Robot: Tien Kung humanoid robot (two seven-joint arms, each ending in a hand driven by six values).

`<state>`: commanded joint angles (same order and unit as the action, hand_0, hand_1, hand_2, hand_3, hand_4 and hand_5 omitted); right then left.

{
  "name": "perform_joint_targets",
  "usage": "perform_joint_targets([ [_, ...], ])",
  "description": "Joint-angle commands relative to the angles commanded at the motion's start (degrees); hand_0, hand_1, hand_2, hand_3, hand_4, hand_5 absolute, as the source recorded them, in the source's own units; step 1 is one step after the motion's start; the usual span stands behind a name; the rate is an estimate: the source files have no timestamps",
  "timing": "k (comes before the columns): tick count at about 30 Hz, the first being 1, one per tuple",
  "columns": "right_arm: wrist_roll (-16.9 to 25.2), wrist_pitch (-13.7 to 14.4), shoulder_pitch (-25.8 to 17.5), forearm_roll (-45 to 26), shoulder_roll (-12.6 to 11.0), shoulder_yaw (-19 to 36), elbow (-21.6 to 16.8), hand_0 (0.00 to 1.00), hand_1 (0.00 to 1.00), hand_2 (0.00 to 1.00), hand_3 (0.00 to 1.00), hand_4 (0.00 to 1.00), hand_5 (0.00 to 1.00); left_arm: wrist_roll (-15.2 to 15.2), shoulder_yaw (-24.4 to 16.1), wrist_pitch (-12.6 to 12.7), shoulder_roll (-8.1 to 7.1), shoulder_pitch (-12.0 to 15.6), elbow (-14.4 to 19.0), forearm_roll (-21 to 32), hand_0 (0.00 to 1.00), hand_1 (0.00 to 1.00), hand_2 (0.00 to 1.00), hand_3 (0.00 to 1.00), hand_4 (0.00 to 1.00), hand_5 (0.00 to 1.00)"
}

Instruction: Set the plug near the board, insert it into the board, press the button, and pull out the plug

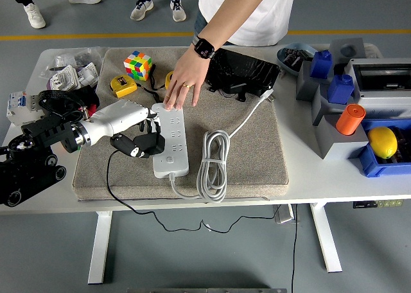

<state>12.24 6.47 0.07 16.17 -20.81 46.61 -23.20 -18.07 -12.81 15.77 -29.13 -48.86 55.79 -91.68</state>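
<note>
Board: a white power strip [171, 141] lies lengthwise on the grey mat [244, 158], its far end toward the person and its near end toward the table's front edge.
Left hand: the robot's left hand [142, 139] comes in from the board's left side, its black fingers [153, 141] curled down at the board's left edge, about midway along it.
Plug: a black plug [131, 146] sits under the curled fingers, overlapping the board's left edge; the hand is clenched around it. Whether its prongs are in a socket cannot be told.
Plug cord: a thin black cord [110, 184] runs from the plug toward the front of the mat, left of the board, and drops over the table edge.
Person's hand: a hand [183, 81] wearing a watch presses flat on the board's far end.
White cable: a coiled white cable [213, 164] lies just right of the board, joined to its near end.
Cube: a coloured puzzle cube [137, 65] sits on the mat beyond the board's far end, to the left.
</note>
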Motion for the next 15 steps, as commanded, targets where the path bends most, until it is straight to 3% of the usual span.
perform_joint_targets([
  [15, 0.0, 0.0, -0.1, 0.2, 0.0, 0.3, -0.2, 0.71, 0.713, 0.713, 0.603, 0.998, 0.612, -0.3, 0.5, 0.1, -0.23, 0.2, -1.0, 0.0, 0.423, 0.422, 0.437, 0.532, 0.89, 0.058],
])
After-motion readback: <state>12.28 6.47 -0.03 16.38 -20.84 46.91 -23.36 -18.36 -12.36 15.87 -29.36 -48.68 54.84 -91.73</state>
